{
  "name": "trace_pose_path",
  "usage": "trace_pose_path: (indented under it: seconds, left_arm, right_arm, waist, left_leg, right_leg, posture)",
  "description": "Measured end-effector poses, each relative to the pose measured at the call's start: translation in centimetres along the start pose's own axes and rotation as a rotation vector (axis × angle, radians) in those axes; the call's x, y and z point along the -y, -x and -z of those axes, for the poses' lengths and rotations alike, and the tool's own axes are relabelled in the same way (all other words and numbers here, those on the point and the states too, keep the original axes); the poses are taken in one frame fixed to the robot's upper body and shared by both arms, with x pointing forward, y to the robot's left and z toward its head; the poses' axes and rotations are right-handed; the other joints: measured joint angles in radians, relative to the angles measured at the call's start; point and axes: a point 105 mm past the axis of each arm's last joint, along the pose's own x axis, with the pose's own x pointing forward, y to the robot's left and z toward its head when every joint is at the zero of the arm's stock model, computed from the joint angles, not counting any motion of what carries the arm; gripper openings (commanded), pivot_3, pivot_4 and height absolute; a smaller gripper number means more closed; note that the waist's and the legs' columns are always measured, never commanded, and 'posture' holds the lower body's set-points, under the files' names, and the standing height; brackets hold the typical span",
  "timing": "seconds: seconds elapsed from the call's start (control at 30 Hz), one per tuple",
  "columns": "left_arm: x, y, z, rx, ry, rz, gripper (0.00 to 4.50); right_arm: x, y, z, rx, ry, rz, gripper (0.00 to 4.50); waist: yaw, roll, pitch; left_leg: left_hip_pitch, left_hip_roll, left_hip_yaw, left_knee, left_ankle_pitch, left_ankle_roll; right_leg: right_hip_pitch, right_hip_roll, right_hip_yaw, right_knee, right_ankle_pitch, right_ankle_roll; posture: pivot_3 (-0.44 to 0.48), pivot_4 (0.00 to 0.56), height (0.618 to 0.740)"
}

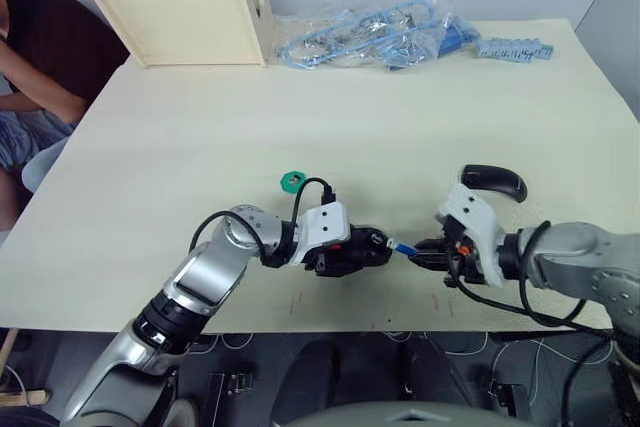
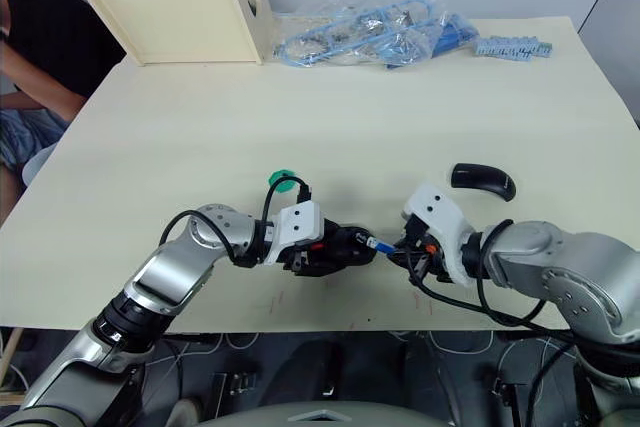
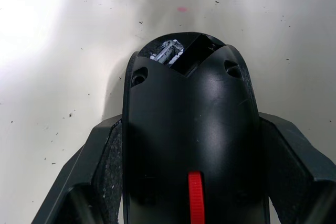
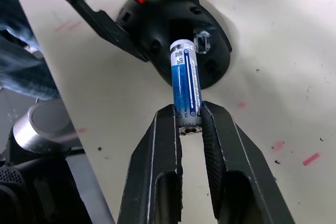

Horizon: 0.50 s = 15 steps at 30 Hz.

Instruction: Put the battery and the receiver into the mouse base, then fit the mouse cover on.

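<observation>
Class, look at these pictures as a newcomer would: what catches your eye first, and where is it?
At the table's near edge, the right gripper holds the battery with its tip at the mouse base, which the left gripper clamps. The mouse cover lies just beyond the right arm, and a green disc sits beyond the left.

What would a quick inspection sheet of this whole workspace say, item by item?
Surface: cream table, a few red marks near the front edge.
Job's things: mouse base clamped in the left gripper; battery held by the right gripper, its tip at the base's open slot; mouse cover lying apart on the table.
Clutter: green disc; bag of blue parts; blue strip; wooden boxes.
Grippers: both jaws shut on their loads.
Cables: black wires looped on both wrists.
Surroundings: a person seated beside the table.
</observation>
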Motion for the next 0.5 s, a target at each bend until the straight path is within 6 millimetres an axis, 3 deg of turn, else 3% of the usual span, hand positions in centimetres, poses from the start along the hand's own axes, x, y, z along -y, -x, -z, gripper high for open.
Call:
trace_pose_path:
  seconds: [0.5]
  left_arm:
    - [0.0, -0.1, 0.0, 0.001, -0.001, -0.003, 2.96]
  right_arm:
    - [0.6, -2.5, -0.6, -0.079, -0.023, 0.037, 0.04]
  waist:
    - [-0.001, 0.000, 0.000]
  left_leg:
    - [0.000, 0.000, 0.000, 0.000, 0.000, 0.000]
  right_leg:
    - [0.000, 0.000, 0.000, 0.000, 0.000, 0.000]
  posture:
    - [0.000, 0.150, 0.740]
